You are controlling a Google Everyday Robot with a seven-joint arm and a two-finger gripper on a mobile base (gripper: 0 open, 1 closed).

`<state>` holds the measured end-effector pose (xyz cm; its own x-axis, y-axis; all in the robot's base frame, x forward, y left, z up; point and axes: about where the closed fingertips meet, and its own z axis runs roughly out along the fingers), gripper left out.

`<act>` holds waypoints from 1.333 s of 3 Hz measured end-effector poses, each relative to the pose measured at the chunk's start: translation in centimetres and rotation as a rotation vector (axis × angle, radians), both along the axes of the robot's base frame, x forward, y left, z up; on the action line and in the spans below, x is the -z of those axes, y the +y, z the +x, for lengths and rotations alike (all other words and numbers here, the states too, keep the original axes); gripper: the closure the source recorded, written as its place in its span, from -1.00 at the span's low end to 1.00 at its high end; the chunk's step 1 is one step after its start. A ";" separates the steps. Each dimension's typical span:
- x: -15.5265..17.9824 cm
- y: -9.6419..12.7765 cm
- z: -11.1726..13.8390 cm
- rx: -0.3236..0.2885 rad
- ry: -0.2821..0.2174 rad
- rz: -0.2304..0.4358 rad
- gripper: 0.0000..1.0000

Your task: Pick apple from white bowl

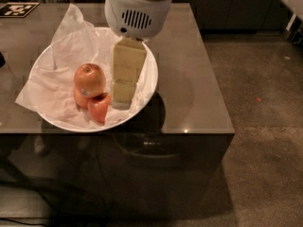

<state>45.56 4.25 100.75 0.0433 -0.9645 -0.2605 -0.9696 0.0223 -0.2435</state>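
Observation:
The apple (pixel 89 79) is golden-orange with a small sticker on its lower side. It rests on two redder apples in the white bowl (pixel 147 82), which is lined with crumpled white tissue. My gripper (pixel 121 100) hangs from the white arm housing over the bowl's right half, just right of the apples and apart from them.
The bowl stands on a glossy grey-brown table (pixel 189 65) whose front edge runs just below the bowl. A black-and-white marker tag (pixel 18 9) lies at the table's far left corner. Dark cabinets line the back; speckled floor lies to the right.

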 end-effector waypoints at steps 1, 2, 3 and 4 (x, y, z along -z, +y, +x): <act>-0.3 1.5 1.0 -0.039 -0.042 0.023 -1.00; 0.2 4.0 2.8 -0.059 -0.020 0.049 -1.00; 2.4 6.1 4.3 -0.055 0.044 0.067 -1.00; 6.6 7.6 5.3 -0.041 0.150 0.076 -1.00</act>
<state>50.90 11.85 94.16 0.0371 -0.9401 -0.3389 -0.9954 -0.0050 -0.0952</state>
